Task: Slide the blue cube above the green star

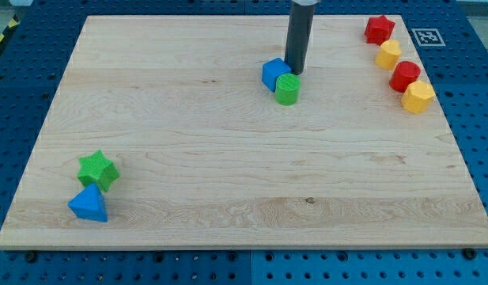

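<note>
The blue cube [273, 73] sits near the top middle of the wooden board [228, 158], touching a green cylinder [288, 89] at its lower right. My tip [296, 73] stands just right of the blue cube and just behind the green cylinder. The green star [97, 170] lies far away at the view's lower left, with a blue triangular block [88, 205] touching it just below.
At the view's top right a diagonal row runs down: a red star-like block [379, 28], a yellow block [388, 54], a red block [404, 76] and a yellow block [418, 97]. A marker tag [427, 36] lies off the board.
</note>
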Motion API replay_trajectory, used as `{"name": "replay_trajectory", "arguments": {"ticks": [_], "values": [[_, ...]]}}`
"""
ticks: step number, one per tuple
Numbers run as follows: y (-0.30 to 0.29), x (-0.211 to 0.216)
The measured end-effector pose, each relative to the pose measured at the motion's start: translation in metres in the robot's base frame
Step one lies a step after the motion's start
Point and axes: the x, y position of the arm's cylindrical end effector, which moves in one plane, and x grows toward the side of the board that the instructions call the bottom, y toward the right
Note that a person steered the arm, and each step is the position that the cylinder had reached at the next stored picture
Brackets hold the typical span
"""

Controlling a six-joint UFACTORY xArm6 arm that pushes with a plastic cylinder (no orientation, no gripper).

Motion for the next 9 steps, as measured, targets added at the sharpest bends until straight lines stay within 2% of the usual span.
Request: {"name": "replay_trajectory", "arguments": {"ticks": [2, 5, 6, 9], "values": [[-0.060, 0.014], [-0.133, 0.108], [-0.165, 0.124], [-0.246, 0.135]]}}
